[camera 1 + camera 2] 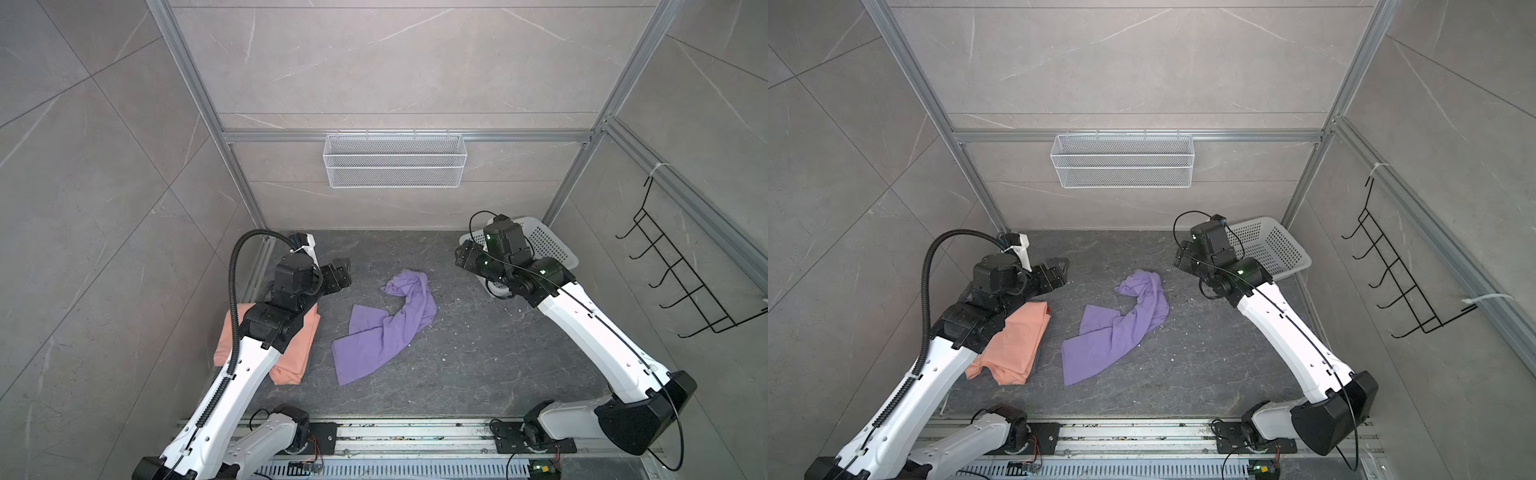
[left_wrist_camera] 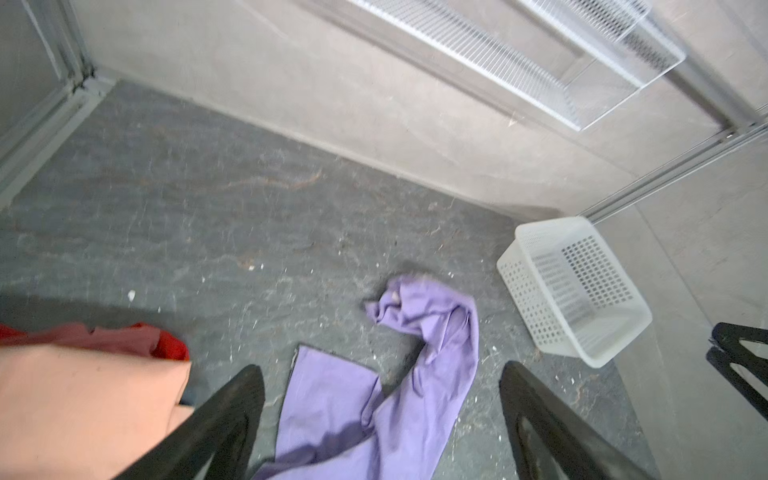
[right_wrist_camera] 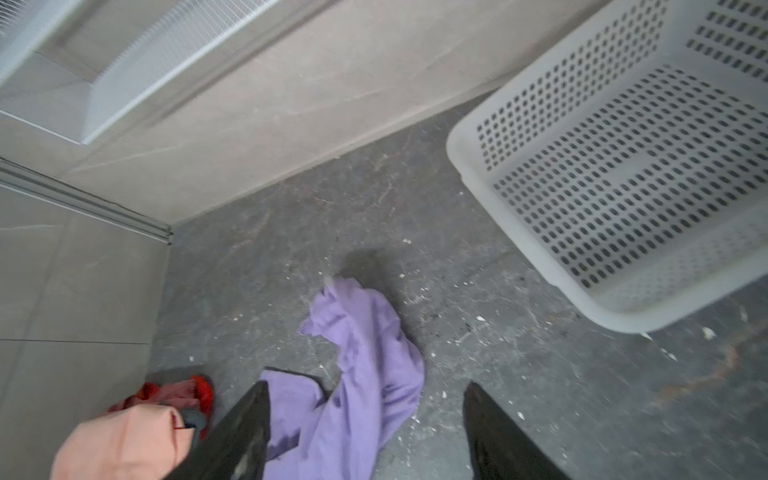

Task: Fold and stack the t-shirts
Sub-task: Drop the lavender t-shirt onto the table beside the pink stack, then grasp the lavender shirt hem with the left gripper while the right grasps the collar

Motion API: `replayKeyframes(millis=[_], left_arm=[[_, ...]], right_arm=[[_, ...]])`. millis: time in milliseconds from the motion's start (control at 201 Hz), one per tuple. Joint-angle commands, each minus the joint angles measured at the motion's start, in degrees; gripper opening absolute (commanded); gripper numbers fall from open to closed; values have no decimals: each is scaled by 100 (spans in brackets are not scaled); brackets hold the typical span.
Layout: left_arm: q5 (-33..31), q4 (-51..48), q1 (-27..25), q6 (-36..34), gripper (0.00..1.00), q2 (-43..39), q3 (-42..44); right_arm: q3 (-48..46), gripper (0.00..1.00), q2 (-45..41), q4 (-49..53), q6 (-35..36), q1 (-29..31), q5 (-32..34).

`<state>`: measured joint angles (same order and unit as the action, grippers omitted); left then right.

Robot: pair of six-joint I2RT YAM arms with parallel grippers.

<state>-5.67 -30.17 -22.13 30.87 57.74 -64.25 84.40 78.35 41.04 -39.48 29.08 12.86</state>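
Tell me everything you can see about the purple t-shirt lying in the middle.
The purple t-shirt is soft, plain lavender cloth; no lettering shows. It lies unfolded, twisted into a long crumpled strip on the dark grey tabletop, in the middle. Its bunched end points toward the back wall; its wider, flatter end lies opposite. Only the tabletop touches it; nothing holds it.

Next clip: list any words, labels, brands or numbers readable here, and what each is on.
None can be read.
Lavender t-shirt: no lettering on the cloth that shows.
Salmon t-shirt: plain.
White basket: no label in view.
Small circuit board: too small to tell.
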Motion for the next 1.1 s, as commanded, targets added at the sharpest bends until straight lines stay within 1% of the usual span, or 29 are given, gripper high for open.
replayKeyframes(millis=[0, 144, 209, 329, 413, 538, 662, 707, 801, 916, 1000, 1095], left_arm=[[394, -1005, 23, 414, 89, 83, 256], [862, -1286, 0, 992, 82, 68, 966], [861, -1300, -68, 1242, 80, 2, 1319], [777, -1205, -152, 1530, 79, -61, 1963], [683, -1114, -160, 1605, 79, 22, 2254], [389, -738, -160, 1672, 78, 108, 2687], [292, -1, -143, 1714, 78, 310, 3072], [346, 253, -147, 1750, 77, 450, 3145], [359, 654, -144, 1858, 74, 747, 3256], [330, 1255, -147, 1903, 71, 985, 3469], [343, 1421, -151, 1909, 66, 1152, 3471], [328, 1482, -151, 1864, 58, 1319, 3429]], right_arm=[[-172, 74, -304, 75, -81, 19, 156], [-644, 74, -116, -701, -151, 112, -500], [-736, 74, 89, -917, -152, 219, -621], [-758, 74, 613, -1342, 50, 478, -603], [-648, 74, 1070, -1617, 223, 600, -591], [-433, 75, 1748, -1942, 404, 679, -495], [-227, 75, 2331, -2270, 550, 703, -502], [-121, 76, 2506, -2308, 604, 711, -468], [129, 76, 2850, -2326, 723, 712, -335], [500, 76, 3284, -2214, 915, 709, -2], [868, 76, 3648, -1900, 1025, 711, 234], [1210, 76, 3989, -1687, 1180, 706, 289]])
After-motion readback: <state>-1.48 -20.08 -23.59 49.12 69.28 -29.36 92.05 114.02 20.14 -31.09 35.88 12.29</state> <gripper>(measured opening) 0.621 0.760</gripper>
